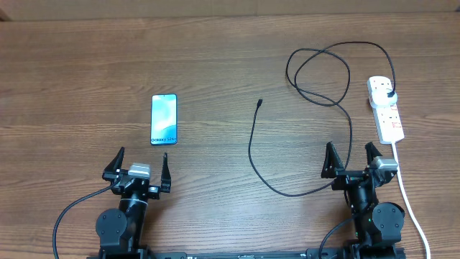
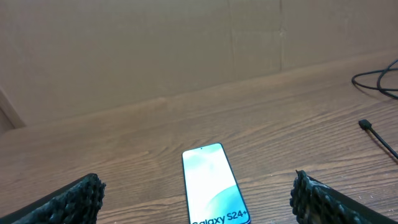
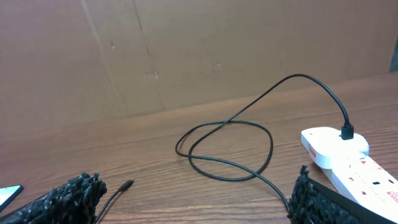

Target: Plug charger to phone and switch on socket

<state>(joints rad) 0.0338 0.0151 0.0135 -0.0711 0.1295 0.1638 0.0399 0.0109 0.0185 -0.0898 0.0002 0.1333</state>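
Note:
The phone (image 1: pixel 164 119) lies flat on the wooden table, its light-blue screen up, just ahead of my left gripper (image 1: pixel 141 162), which stands open and empty; the phone (image 2: pixel 214 185) shows between the spread fingers in the left wrist view. The charger cable (image 1: pixel 253 147) runs from its loose connector tip (image 1: pixel 259 103) at mid-table, past my right gripper, in loops to its plug (image 1: pixel 389 93) seated in the socket (image 1: pixel 386 109). My right gripper (image 1: pixel 353 157) is open and empty, left of the socket (image 3: pixel 348 160). The connector tip (image 3: pixel 126 185) lies ahead of its left finger.
The socket's thick white cord (image 1: pixel 410 201) trails toward the table's near edge past my right arm's right side. The cable's loops (image 3: pixel 227 149) lie on the table ahead of the right gripper. A plain brown wall stands behind the table.

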